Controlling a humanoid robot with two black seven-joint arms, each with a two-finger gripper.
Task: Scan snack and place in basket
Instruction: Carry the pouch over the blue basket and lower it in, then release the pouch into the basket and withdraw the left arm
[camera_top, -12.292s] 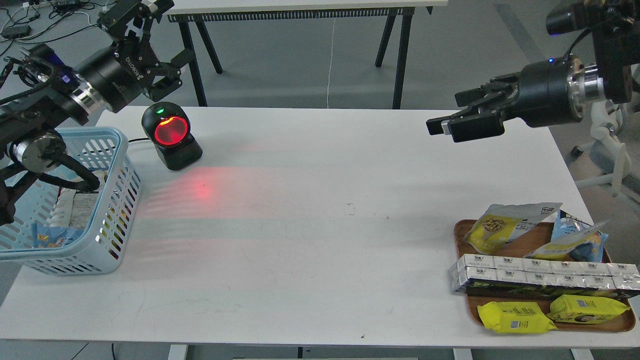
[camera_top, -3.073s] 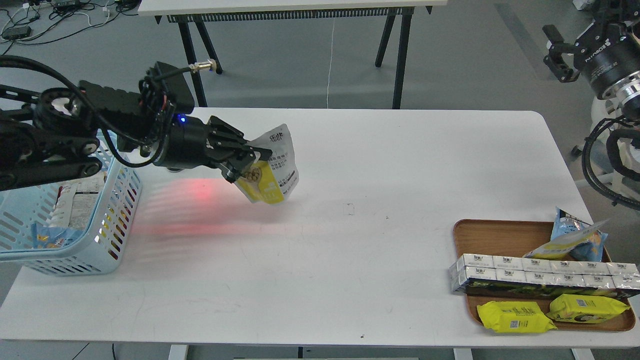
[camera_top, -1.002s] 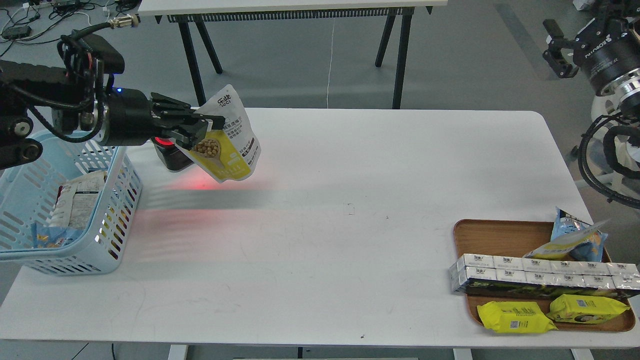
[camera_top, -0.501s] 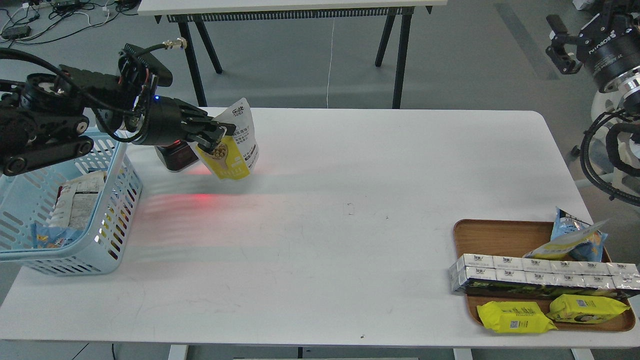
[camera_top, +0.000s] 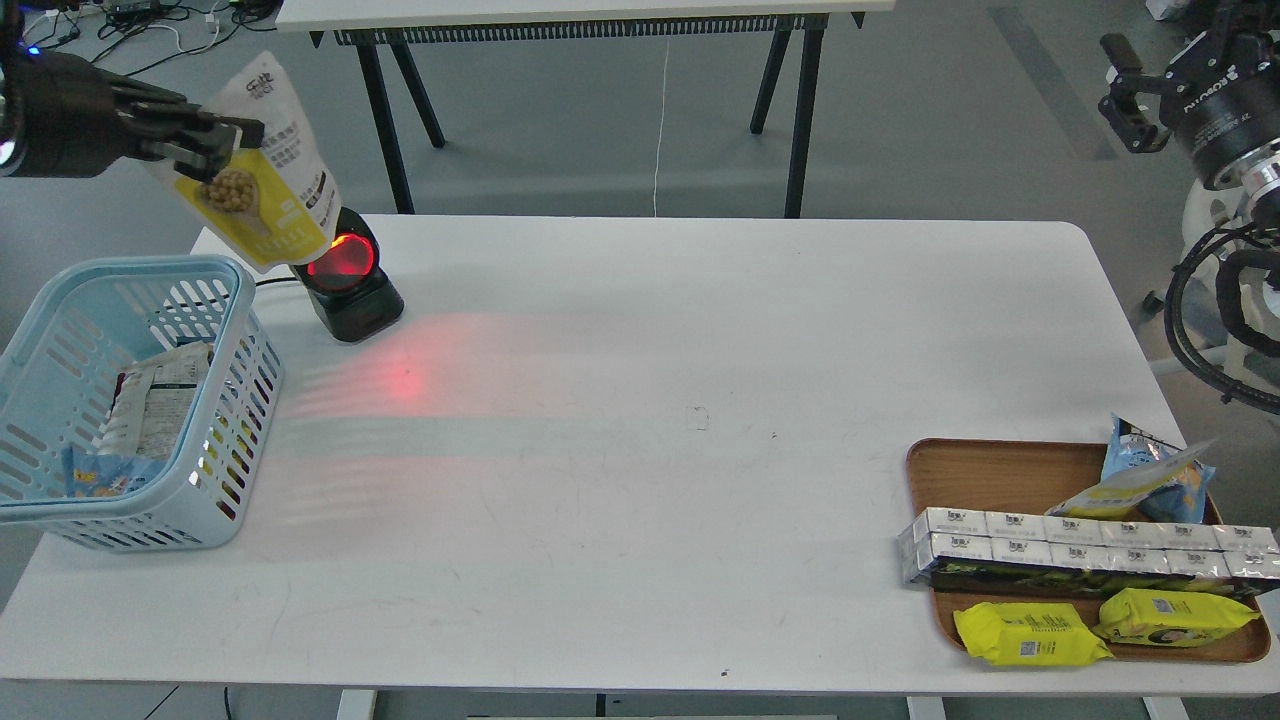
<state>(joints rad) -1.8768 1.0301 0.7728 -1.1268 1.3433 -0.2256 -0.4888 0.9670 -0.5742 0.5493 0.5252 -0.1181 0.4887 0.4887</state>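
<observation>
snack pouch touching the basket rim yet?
Apart. In the head view the left tool holds the snack in the air; its lower edge hangs above the basket rim's far corner.

Wht/yel snack (camera_top: 268, 175) w/ beige nuts; lt-blue slotted basket (camera_top: 236, 345); blk scanner (camera_top: 350, 283), glowed red; brown tray (camera_top: 990, 470).

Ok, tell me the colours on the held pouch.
Head view: pouch is white above, yellow below, printed with beige beans.
</observation>
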